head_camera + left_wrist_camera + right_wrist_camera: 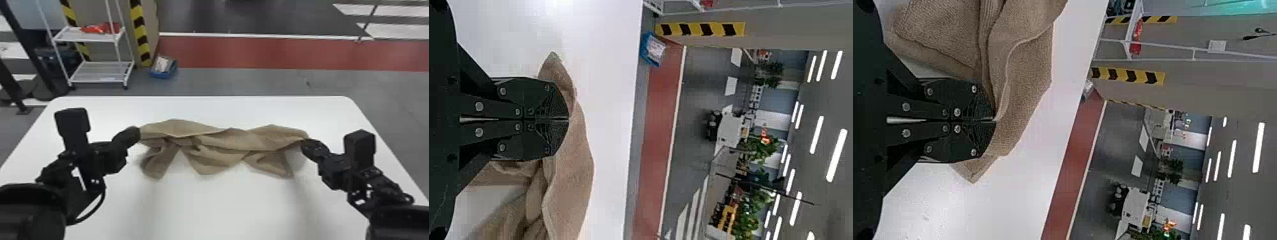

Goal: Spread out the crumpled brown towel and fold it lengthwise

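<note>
The jaws of the left gripper (138, 133) are clenched on one end of a brown towel (223, 140), while those of the right gripper (305, 144) pinch the opposite end, above a white counter (223, 207). At the left gripper (568, 119), the left wrist view shows the two fingers pressed together at the cloth, a small corner poking out beside them. At the right gripper (994, 120), another corner juts past the closed fingertips. Between the two, the towel spans the middle of the counter in a rumpled band, its far part fairly smooth, its near side creased and bunched into three flaps that point toward the robot. Shadows fall on the counter near both ends of the cloth. Past the counter's far edge, a blue box (163, 74) sits on the gray floor (239, 81) near a white rack (86, 39) with a red item (102, 28) on its upper shelf, just beside a yellow-and-black striped post (139, 27). A red strip (271, 52) crosses the floor beyond.
</note>
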You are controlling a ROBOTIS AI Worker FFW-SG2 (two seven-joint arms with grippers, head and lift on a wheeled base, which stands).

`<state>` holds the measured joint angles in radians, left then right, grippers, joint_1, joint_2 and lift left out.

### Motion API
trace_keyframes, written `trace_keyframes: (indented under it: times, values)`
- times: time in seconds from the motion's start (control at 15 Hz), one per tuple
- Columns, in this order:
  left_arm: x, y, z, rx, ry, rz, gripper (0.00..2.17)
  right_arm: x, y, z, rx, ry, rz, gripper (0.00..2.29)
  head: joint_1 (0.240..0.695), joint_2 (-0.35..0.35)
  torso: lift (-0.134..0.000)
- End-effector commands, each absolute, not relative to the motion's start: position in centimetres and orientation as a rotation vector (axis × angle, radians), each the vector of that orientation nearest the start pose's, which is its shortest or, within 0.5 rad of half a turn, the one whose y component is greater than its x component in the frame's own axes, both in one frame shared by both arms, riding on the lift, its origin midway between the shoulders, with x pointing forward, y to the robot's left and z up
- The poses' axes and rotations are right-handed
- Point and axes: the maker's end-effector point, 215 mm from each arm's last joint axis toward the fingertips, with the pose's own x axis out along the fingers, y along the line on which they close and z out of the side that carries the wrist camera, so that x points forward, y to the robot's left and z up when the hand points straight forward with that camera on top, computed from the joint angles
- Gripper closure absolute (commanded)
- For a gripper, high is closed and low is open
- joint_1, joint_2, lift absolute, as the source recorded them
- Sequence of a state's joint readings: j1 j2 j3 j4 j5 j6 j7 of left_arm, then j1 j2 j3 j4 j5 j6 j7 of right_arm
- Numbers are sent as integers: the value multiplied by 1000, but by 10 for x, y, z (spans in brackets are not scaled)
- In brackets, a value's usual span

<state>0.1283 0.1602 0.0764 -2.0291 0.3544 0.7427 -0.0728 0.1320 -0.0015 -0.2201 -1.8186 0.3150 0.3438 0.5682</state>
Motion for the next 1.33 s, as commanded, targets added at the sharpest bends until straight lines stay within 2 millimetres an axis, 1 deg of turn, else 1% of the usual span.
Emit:
trace_keyframes:
  times: [0.0, 0.07, 0.2, 0.27, 0.33, 0.4, 0.47, 0.53, 0.67, 0.73, 0.8, 0.87, 0.93, 1.0, 1.07, 1.2, 1.27]
  values:
    - [525, 228, -328, -258, 328, -210, 1710, 539, -276, -366, -224, 282, 263, 1683, 695, -39, -124]
    - [524, 221, -304, -272, 287, -234, 1710, 546, -276, -346, -187, 280, 269, 1683, 695, -43, -124]
    - [517, 209, -251, -316, 201, -290, 1710, 560, -281, -291, -106, 267, 261, 1683, 695, -51, -124]
    - [513, 205, -230, -332, 166, -313, 1710, 564, -285, -267, -92, 247, 248, 1683, 695, -56, -124]
    - [509, 201, -210, -337, 133, -332, 1710, 570, -281, -238, -74, 219, 266, 1683, 689, -62, -124]
    - [506, 199, -198, -329, 113, -338, 1710, 574, -288, -218, -29, 217, 265, 1683, 664, -69, -124]
    - [504, 198, -192, -322, 104, -340, 1710, 576, -294, -205, -3, 209, 261, 1683, 604, -78, -124]
    - [501, 196, -187, -316, 98, -347, 1710, 577, -304, -190, 0, 183, 243, 1683, 585, -82, -124]
    - [493, 203, -188, -313, 102, -337, 1710, 573, -319, -190, 25, 185, 222, 1679, 551, -97, -124]
    - [494, 204, -191, -307, 110, -332, 1710, 574, -319, -191, 26, 184, 222, 1683, 541, -106, -124]
    - [499, 208, -194, -297, 112, -319, 1710, 576, -320, -202, 24, 206, 217, 1683, 538, -117, -124]
    - [508, 210, -200, -291, 120, -306, 1710, 582, -315, -213, 19, 226, 223, 1683, 540, -118, -124]
    - [520, 214, -210, -295, 138, -294, 1710, 591, -309, -222, 13, 240, 232, 1683, 544, -116, -124]
    - [534, 220, -222, -305, 160, -281, 1710, 601, -303, -229, 9, 252, 242, 1679, 549, -112, -124]
    - [548, 224, -231, -310, 174, -273, 1710, 610, -303, -232, 12, 262, 244, 1683, 554, -104, -124]
    - [584, 238, -239, -335, 176, -250, 1710, 634, -301, -231, 29, 262, 251, 1683, 559, -81, -124]
    - [601, 241, -238, -345, 174, -252, 1710, 648, -300, -226, 30, 252, 254, 1683, 557, -74, -124]
